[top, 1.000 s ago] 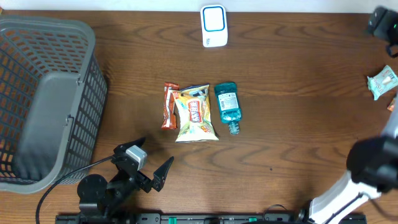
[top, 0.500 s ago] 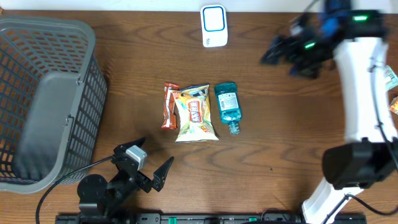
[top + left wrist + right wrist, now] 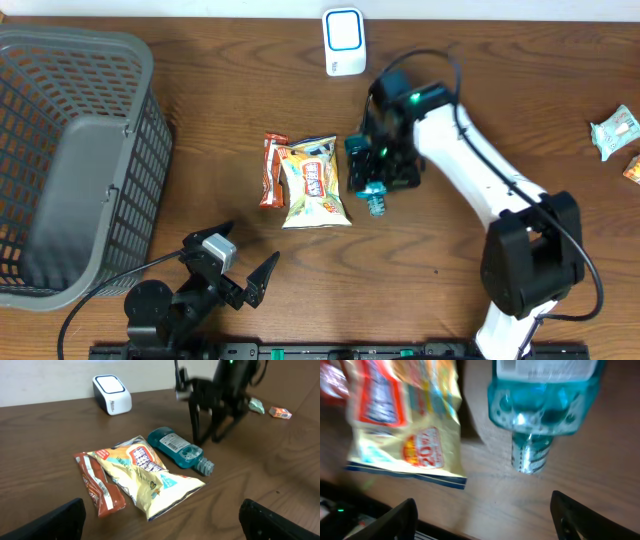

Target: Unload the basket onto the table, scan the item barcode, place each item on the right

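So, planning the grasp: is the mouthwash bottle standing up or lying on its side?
Lying on its side: the mouthwash bottle shows its label facing up, cap pointing sideways.

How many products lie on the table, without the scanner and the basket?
5. In the centre: a red bar, a yellow snack bag, a blue bottle. At the right edge: a pale packet, an orange box. The right arm may hide others.

The overhead camera looks straight down on the whole table [image 3: 480, 90], the left wrist camera sits low, looking ahead between its own fingertips [image 3: 55, 522] across the tabletop, and the right wrist camera hangs close, facing down between its fingers [image 3: 390, 520]; all three share the blue bottle [image 3: 176, 447] and snack bag [image 3: 147, 477].
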Available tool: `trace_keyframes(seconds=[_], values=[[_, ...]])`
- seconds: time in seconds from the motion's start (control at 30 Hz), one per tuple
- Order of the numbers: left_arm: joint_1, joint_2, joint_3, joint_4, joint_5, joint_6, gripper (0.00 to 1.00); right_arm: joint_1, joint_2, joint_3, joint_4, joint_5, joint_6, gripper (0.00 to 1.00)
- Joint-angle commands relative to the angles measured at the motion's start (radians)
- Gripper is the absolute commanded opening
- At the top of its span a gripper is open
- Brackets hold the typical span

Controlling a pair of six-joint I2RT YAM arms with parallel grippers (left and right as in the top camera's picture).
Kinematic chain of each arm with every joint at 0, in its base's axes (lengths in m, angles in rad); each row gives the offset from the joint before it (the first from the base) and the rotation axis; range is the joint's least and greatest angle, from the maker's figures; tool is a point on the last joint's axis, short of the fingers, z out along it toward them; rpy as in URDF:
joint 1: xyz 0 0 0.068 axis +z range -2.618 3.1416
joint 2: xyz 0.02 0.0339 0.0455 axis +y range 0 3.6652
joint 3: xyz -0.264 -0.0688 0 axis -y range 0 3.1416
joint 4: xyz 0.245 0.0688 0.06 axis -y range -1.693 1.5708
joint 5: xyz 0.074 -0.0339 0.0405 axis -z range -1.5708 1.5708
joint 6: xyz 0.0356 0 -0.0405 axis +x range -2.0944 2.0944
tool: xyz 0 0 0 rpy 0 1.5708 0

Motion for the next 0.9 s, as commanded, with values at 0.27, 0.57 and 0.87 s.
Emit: trace_keyframes(seconds=[0.27,0.57,0.87], values=[[-0.003,-0.005,-0.001,0.0,-0.001,0.017,0.98,0.024,-0.004,-0.117,0.108,0.187,0.033,0.78],[-0.003,-0.005,-0.001,0.0,-0.001,0.017,0.98,0.027,-0.004,-0.33,0.388,0.232,0.065,0.54],[-0.003,-0.005,-0.001,0.0,-0.001,0.017,0.98,0.027,-0.004,-0.339,0.463,0.232,0.064,0.19]])
